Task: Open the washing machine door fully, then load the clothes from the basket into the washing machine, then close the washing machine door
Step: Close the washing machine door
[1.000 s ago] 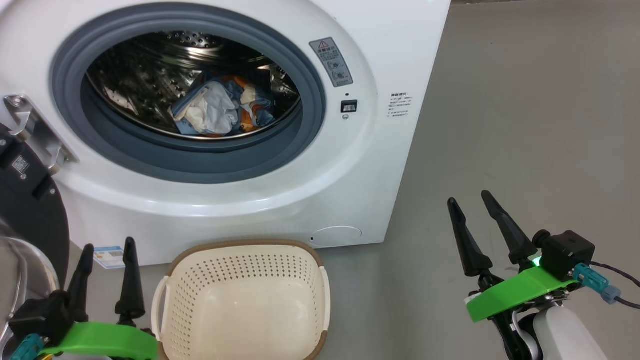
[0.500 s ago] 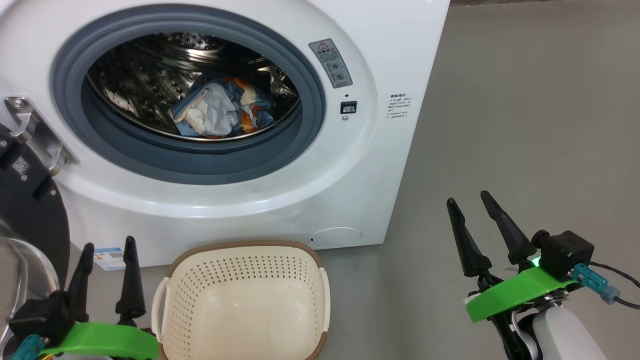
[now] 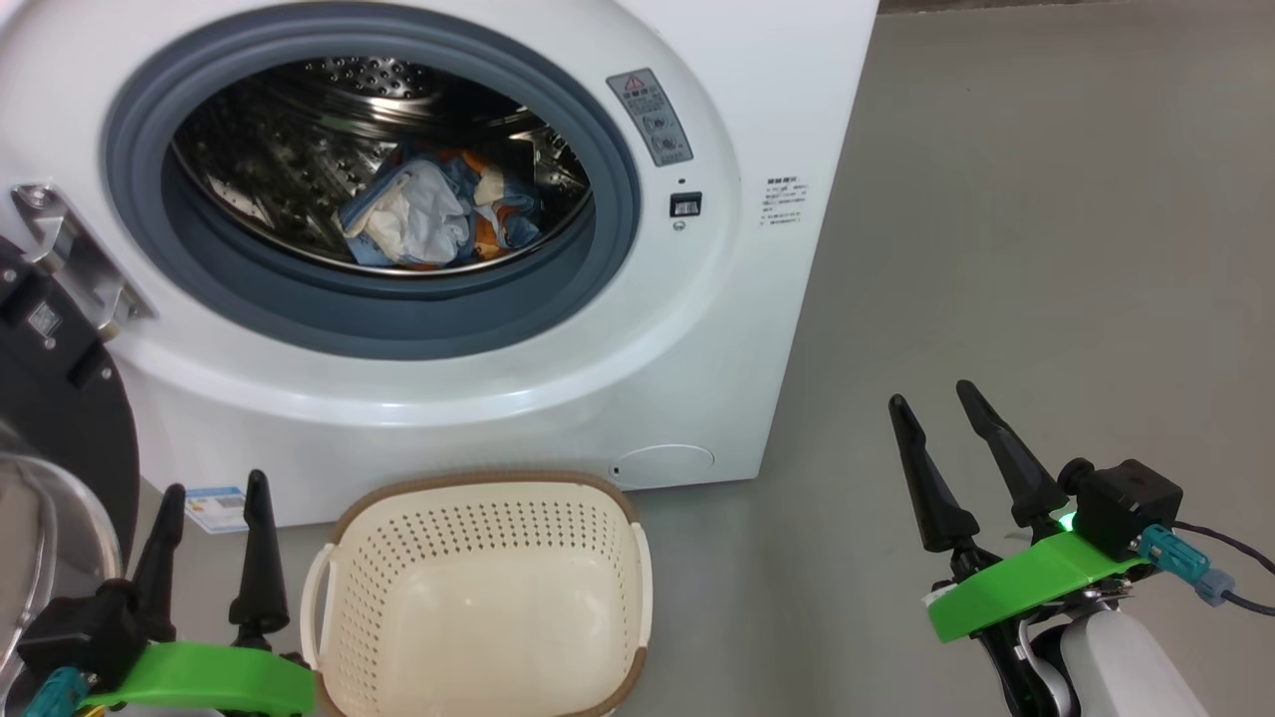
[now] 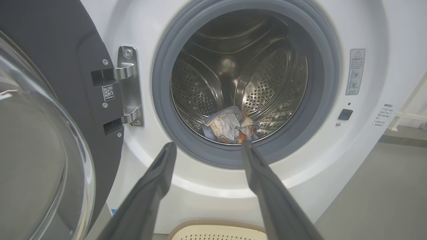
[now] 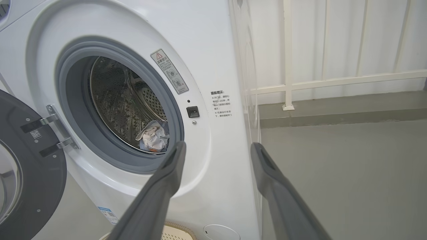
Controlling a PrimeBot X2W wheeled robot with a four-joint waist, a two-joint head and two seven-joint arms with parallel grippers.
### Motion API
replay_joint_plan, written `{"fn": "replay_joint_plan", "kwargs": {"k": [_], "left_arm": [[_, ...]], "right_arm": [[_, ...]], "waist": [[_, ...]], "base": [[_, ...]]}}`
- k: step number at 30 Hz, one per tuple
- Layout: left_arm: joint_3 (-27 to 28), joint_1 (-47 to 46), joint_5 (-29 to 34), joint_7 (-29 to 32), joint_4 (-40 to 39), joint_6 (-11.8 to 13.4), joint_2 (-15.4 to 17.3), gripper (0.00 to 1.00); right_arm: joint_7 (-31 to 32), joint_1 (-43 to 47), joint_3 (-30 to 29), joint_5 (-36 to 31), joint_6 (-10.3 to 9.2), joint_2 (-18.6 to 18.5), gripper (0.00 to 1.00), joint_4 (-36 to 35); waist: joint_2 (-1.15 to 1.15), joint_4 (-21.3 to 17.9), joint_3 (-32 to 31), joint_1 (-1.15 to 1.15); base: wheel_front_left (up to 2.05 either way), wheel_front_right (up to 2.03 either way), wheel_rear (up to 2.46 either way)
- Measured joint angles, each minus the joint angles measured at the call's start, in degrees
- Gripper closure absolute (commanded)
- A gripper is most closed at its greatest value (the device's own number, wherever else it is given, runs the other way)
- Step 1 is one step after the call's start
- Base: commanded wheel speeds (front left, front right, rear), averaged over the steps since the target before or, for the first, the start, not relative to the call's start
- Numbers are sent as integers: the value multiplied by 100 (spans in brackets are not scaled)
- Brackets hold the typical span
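Left gripper (image 3: pixel 216 483) has its two long dark fingers spread apart, not clamped on anything, pointing up toward the machine. Just beside it on its right sits the small cream-white perforated plastic basket with the brown woven-look rim (image 3: pixel 478 481). On this gripper's other side, close by, is the big round washing machine door with the glossy black rim and bulging clear glass window (image 3: pixel 60 428), swung wide open on its metal hinge (image 3: pixel 70 259).

Straight ahead past the fingertips is the big white front-loading washing machine (image 3: pixel 697 329). The light blue clothes with orange-brown print and cream-white bits (image 3: pixel 428 214) lie bunched at the bottom of the perforated steel drum (image 3: pixel 299 149), behind the grey-blue rubber gasket (image 3: pixel 398 329).

Right gripper (image 3: pixel 934 392) is well off to the right of the basket. Its fingers are apart too, holding nothing, and it hangs over the grey floor (image 3: pixel 1046 249) out past the machine's right front corner.
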Motion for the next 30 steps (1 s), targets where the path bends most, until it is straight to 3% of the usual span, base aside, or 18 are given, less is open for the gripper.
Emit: {"fn": "replay_joint_plan", "kwargs": {"k": [15,30], "left_arm": [[24,110,86,0,2,-44,-83,0],[25,109,86,0,11,-52,-88,0]], "right_arm": [[0,16,2,0,0,2,0,4],[0,16,10,0,0,2,0,8]], "waist": [[0,-21,-83,0],[0,-4,-69,0]], "base": [[-153,153,0],[-15,15,0]]}}
